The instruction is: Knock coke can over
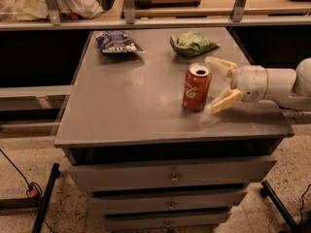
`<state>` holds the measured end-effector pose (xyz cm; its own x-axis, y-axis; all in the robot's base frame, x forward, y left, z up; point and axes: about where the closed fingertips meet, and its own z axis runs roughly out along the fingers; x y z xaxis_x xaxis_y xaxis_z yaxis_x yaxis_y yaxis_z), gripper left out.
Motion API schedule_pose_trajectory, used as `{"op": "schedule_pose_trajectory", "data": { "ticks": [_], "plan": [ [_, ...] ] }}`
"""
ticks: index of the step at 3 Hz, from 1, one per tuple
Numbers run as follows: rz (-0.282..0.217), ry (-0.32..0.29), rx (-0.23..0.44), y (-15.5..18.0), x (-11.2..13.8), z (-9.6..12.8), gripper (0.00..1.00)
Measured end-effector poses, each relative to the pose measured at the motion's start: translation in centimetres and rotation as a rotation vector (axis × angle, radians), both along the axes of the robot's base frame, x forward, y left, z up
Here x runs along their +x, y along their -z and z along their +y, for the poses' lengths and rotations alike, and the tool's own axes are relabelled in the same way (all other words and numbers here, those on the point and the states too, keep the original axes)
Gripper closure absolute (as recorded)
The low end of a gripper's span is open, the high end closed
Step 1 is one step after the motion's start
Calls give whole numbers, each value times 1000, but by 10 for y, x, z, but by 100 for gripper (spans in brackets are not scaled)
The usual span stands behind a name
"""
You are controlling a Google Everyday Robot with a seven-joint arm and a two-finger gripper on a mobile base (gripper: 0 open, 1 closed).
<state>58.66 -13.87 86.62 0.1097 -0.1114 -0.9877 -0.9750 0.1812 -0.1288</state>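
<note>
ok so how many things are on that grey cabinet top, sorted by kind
drink cans: 1, the coke can, standing upright
snack bags: 2, the green snack bag and the dark blue snack bag
total: 3
not counted: the gripper, open close beside the coke can

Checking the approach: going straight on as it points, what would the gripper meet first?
The coke can, standing upright just left of the open gripper over the table's right side. Its side looks first in line, though depth is uncertain.
</note>
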Motion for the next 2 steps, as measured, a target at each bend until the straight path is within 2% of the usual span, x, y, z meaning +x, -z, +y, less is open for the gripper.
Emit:
{"op": "schedule_pose_trajectory", "data": {
  "ticks": [1,2],
  "plan": [
    [0,-24,-5,-6,-13,-3,0],
    [13,-45,-15,-10,-27,-6,6]
  ]
}}
